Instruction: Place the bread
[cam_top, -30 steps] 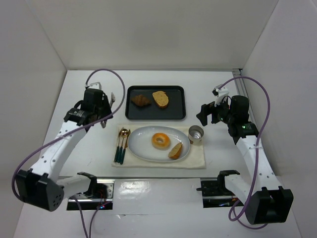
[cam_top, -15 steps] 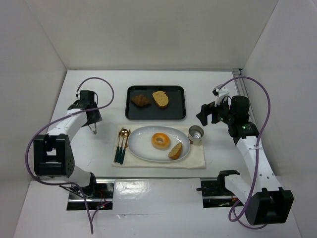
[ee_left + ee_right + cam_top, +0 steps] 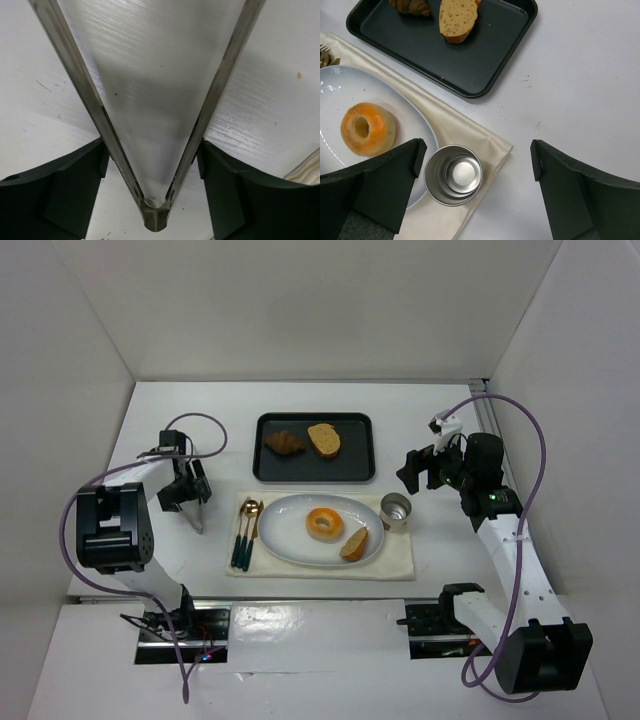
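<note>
On the black tray (image 3: 360, 472) lie a croissant (image 3: 286, 443) and a seeded bread slice (image 3: 324, 439); the right wrist view shows the same croissant (image 3: 410, 6) and slice (image 3: 457, 17). The white plate (image 3: 280, 540) carries a ring-shaped bread (image 3: 324, 523) and a bread piece (image 3: 354, 545). My left gripper (image 3: 188, 492) is low over the table left of the plate. Metal tongs (image 3: 155, 220) lie spread between its fingers (image 3: 50, 195), which stand wide beside the tongs' arms. My right gripper (image 3: 418, 470) hovers open and empty above the cup.
A steel cup (image 3: 396, 508) stands on the cream cloth (image 3: 400, 560) at the plate's right. A spoon and fork (image 3: 245, 525) lie on the cloth left of the plate. White walls enclose the table on three sides.
The left arm has folded back to the left and come down, bringing the tongs onto the table beside the cloth. Its fingers have spread wider. The right arm has not moved.
</note>
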Robot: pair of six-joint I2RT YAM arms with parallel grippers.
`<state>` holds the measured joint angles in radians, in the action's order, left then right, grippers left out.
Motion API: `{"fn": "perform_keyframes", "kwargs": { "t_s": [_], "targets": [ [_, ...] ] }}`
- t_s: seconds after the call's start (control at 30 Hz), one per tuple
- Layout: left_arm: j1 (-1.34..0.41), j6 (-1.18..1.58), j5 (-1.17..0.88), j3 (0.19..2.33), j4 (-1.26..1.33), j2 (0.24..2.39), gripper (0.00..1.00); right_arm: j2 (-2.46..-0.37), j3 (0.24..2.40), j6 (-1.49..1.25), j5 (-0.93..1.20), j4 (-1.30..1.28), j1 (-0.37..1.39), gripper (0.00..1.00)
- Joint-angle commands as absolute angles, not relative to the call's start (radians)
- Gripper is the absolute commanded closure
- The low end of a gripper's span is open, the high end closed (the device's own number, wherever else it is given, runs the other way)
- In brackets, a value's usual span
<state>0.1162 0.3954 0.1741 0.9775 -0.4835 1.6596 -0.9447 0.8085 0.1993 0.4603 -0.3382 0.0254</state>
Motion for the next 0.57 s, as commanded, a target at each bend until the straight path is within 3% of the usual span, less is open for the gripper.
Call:
{"fn": "perform_keyframes", "kwargs": {
  "t_s": [0.0,0.03,0.07,0.33,0.53],
  "targets": [
    [0.117,0.38,0.137,0.992,-0.495,1.658,0.1,-0.94,0.807,0.202,0.465,-0.334,0.023,0.0],
    [0.117,0.39,0.137,0.992,-0.495,1.637,0.01,-0.94,0.807,0.202,0.465,-0.334,0.023,0.0],
    [0.117,0.39,0.137,0.992,-0.495,1.619,0.0,-0.94,0.807,0.202,0.465,-0.334,0.023,0.0],
    [0.069,0.43,0.054,0.922,-0.471,1.252,0.0,-0.963,0.816,0.155,0.41,-0.334,0.023,0.0],
    [-0.142,0.339,-0.015,0.821,-0.376,0.993,0.0,-0.975,0.834,0.075,0.302,-0.284,0.023,0.0]
  ]
}}
